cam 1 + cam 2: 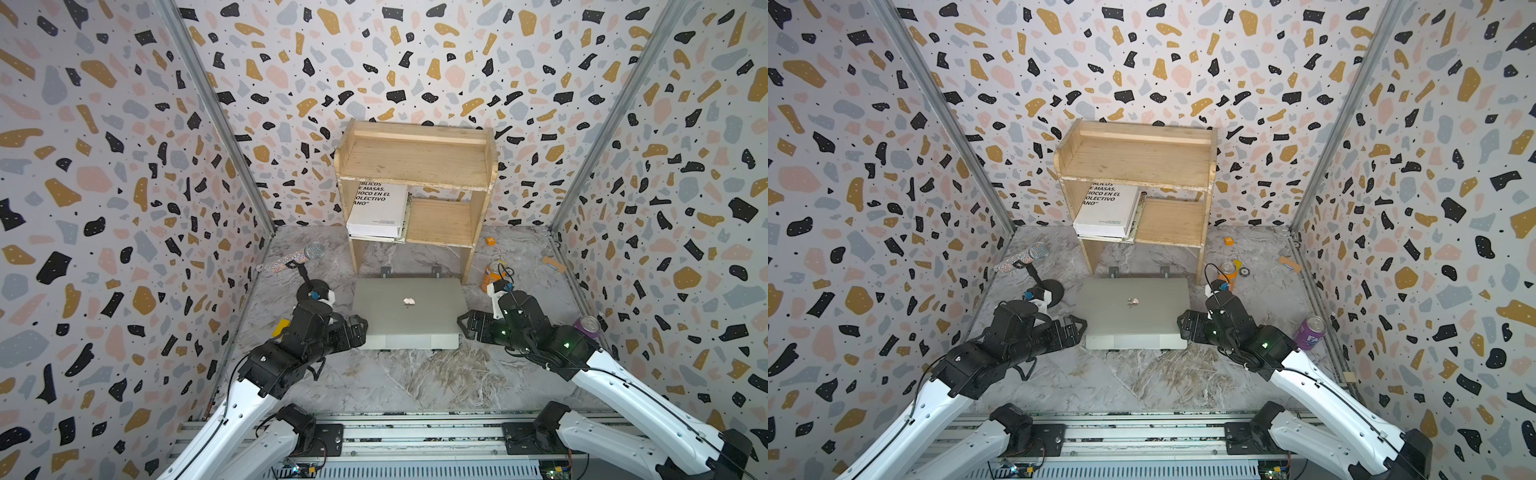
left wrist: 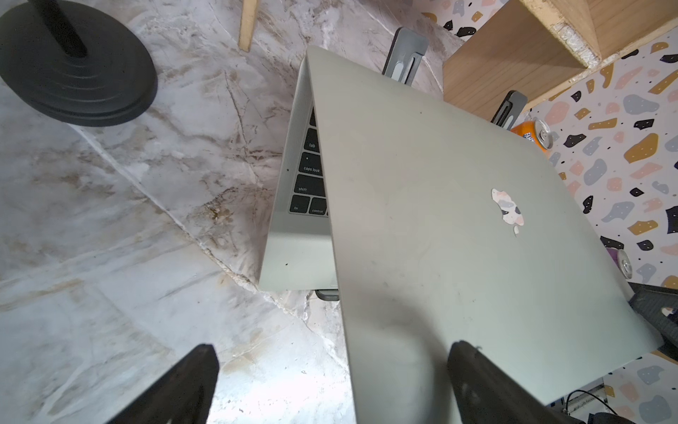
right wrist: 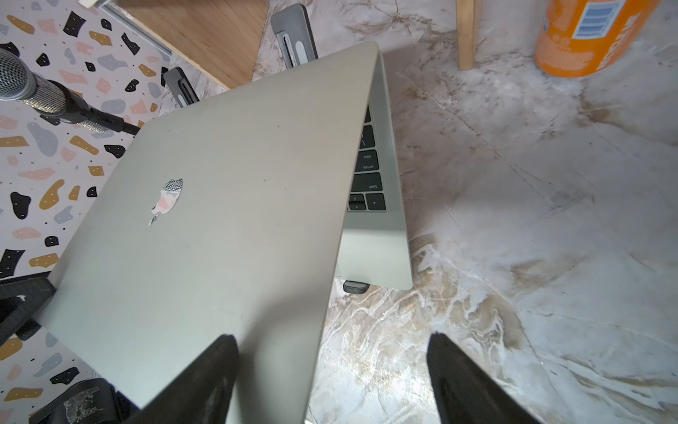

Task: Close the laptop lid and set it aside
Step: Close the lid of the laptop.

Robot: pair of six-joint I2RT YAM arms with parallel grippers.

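Straddling the part-closed lid, spread fingers

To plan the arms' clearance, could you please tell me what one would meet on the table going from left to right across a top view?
In a top view, left to right: microphone → laptop → orange can → purple can.

Left arm and right arm stretch forward, low, wrists turned inward (facing each other); left gripper and right gripper both have jaws spread wide.
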